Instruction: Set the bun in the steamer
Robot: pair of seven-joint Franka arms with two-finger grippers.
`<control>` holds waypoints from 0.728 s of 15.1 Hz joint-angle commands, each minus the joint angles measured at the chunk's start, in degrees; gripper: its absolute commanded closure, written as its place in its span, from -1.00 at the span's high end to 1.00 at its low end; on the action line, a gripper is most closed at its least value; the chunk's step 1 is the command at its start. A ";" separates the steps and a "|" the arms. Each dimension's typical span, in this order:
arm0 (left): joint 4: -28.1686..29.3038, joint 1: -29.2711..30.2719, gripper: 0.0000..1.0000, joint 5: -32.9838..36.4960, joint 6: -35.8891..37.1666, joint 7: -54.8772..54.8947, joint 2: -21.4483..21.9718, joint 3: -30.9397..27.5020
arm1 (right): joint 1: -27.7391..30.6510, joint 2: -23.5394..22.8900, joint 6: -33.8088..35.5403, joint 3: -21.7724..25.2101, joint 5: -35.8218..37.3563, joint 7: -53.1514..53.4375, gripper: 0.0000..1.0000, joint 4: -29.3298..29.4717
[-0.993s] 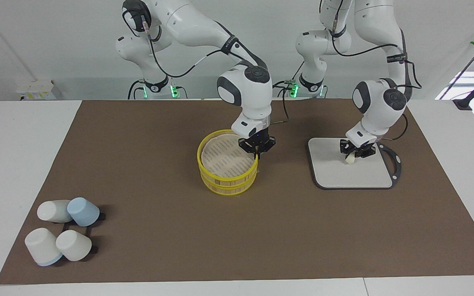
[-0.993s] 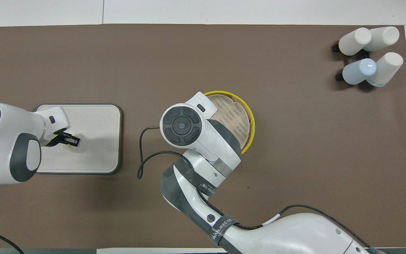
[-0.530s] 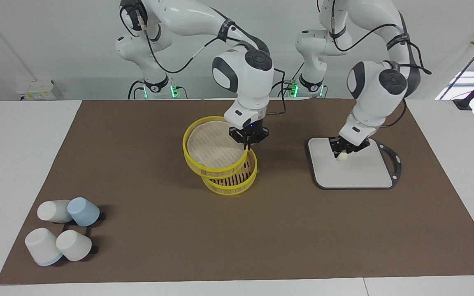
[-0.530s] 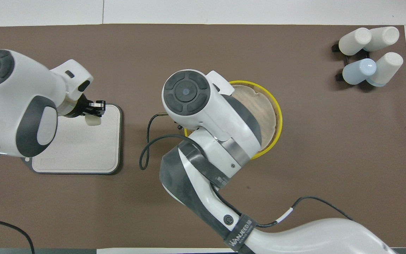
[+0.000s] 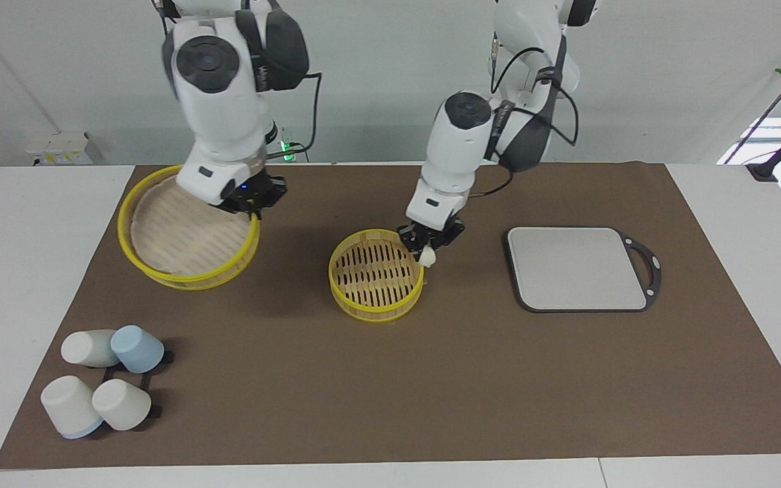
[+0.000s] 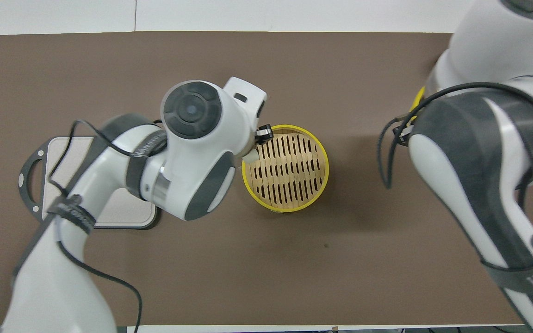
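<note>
The steamer basket (image 5: 375,310) stands uncovered in the middle of the brown mat, its slatted base bare; it also shows in the overhead view (image 6: 324,163). My left gripper (image 5: 424,248) is shut on the small cream bun (image 5: 427,256) and holds it just over the basket's rim at the left arm's end. In the overhead view the left gripper (image 6: 263,135) is over that rim. My right gripper (image 5: 253,202) is shut on the rim of the steamer's lid (image 5: 184,237) and holds it tilted above the mat toward the right arm's end.
The grey board (image 5: 573,268) lies bare toward the left arm's end, partly under the left arm in the overhead view (image 6: 63,155). Several white and blue cups (image 5: 102,383) lie on a rack at the mat's corner farthest from the robots, at the right arm's end.
The right gripper lifted the lid off the basket and carried it toward the right arm's end. The left gripper lifted the bun off the board and carried it to the basket's rim.
</note>
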State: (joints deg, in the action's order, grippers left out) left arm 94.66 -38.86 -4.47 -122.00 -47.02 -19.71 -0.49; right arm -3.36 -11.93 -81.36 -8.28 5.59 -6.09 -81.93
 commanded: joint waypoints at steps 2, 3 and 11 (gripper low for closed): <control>2.79 -4.82 -0.46 2.53 -10.96 -2.99 -6.48 -1.54 | 6.78 4.90 -0.55 -0.77 -0.93 -7.70 -1.00 -8.33; 3.85 -5.35 -0.46 2.62 -11.94 -2.99 -6.74 -1.54 | 7.14 5.60 -1.25 -0.77 -0.93 -7.79 -1.00 -9.73; 3.60 -4.83 1.00 2.62 -9.24 -2.99 -6.58 -1.62 | 4.86 6.40 -3.54 -1.12 -1.02 -6.13 -1.00 -11.41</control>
State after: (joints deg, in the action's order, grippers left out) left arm 96.87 -43.90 -2.97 -133.00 -49.75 -28.11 -1.80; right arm 2.08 -7.39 -83.64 -9.25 5.27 -13.40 -91.58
